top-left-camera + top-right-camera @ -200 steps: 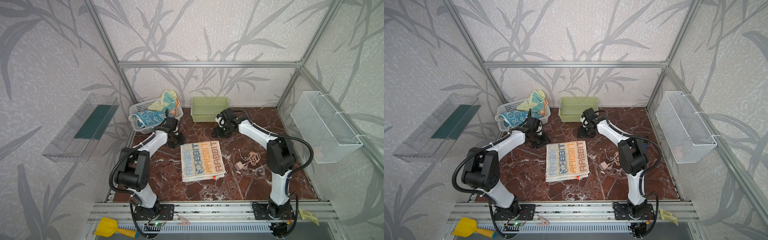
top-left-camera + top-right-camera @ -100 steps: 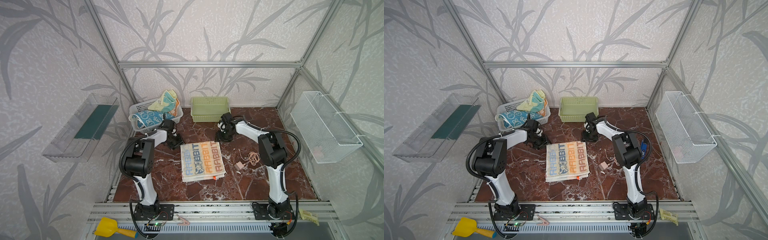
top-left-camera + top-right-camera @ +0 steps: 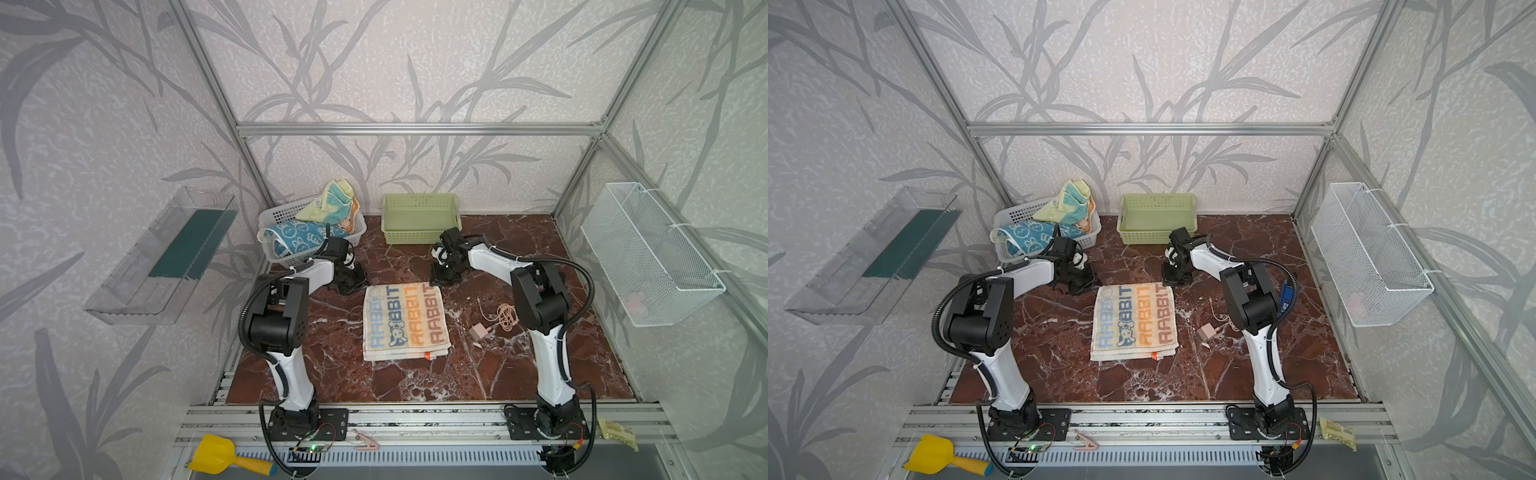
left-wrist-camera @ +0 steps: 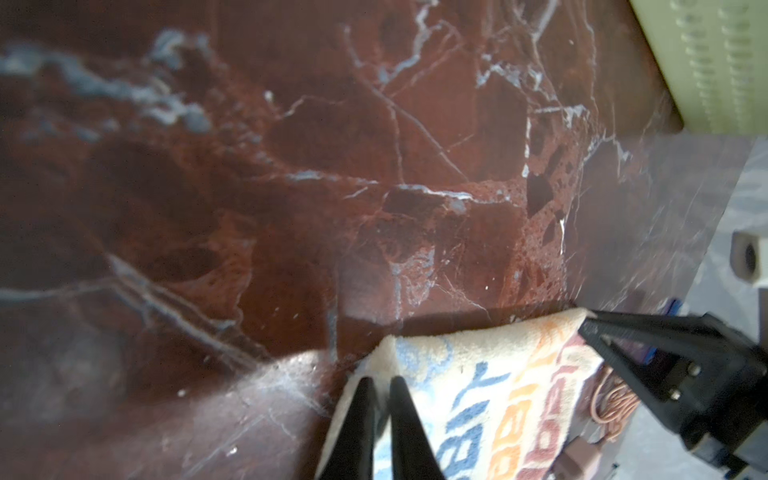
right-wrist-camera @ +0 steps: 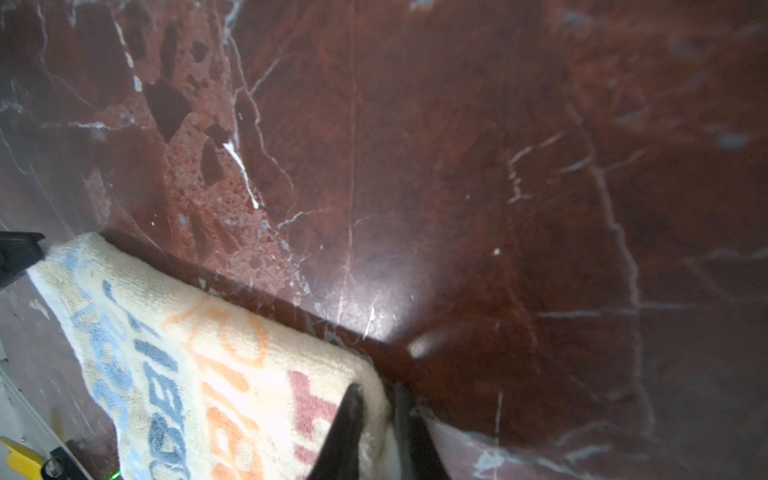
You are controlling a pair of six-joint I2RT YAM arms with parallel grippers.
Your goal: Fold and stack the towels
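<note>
Both grippers have come down from nearer the baskets to the far corners of the lettered towel [image 3: 405, 320] [image 3: 1136, 320], a cream terry square printed with "RABBIT" in blue, orange and dusty-red rows, and their jaws have closed. The towel lies spread at the middle of the red-brown marble bench [image 3: 519, 365], lettering up, with a small orange tag showing at its near edge.

The left gripper [image 3: 353, 283] [image 3: 1082, 286] sits at the far left corner. Its wrist view shows the black fingers [image 4: 361, 415] drawn almost together on the cream hem of the towel [image 4: 478, 395], just beside the pale blue print. The right gripper [image 3: 442, 279] [image 3: 1173, 279] sits at the far right corner. Its wrist view shows the fingers [image 5: 347, 419] nipping the cloth [image 5: 187, 353] beside a dusty-red letter, with a sliver of terry between them. Between the two corners the far edge runs taut and throws a dark shadow line on the marble.

At the far left corner of the bench, a white perforated plastic basket [image 3: 274, 216] holds crumpled cloths: a blue towel with white bunnies [image 3: 295, 241] draped over its front wall and a pale-yellow towel [image 3: 332, 203] heaped behind it. A pale-green perforated plastic basket [image 3: 419, 237] stands along the far edge near the middle. A pink charger plug [image 3: 480, 331] with a coiled cable [image 3: 505, 316] lies near the towel's right side.
</note>
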